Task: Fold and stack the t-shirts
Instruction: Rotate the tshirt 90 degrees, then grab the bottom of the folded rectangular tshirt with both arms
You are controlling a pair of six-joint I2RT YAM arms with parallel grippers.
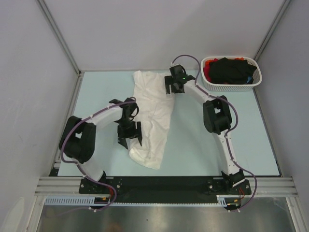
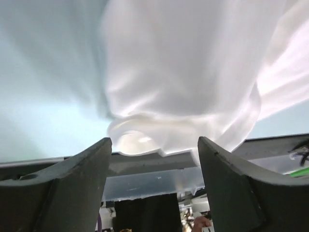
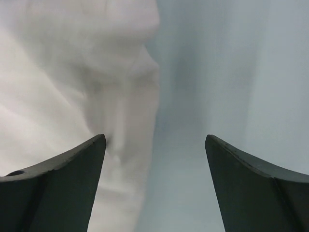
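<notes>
A white t-shirt lies crumpled in a long strip down the middle of the table, with no print showing. My left gripper is open at the shirt's near left edge; the left wrist view shows the white cloth just beyond its fingertips. My right gripper is open above the shirt's far right edge; the right wrist view shows the cloth under its left finger and bare table under the right one. A black t-shirt and a red one lie in the basket.
A white perforated basket stands at the table's far right corner. Grey walls close in the left, back and right sides. The table's near edge runs right in front of my left gripper.
</notes>
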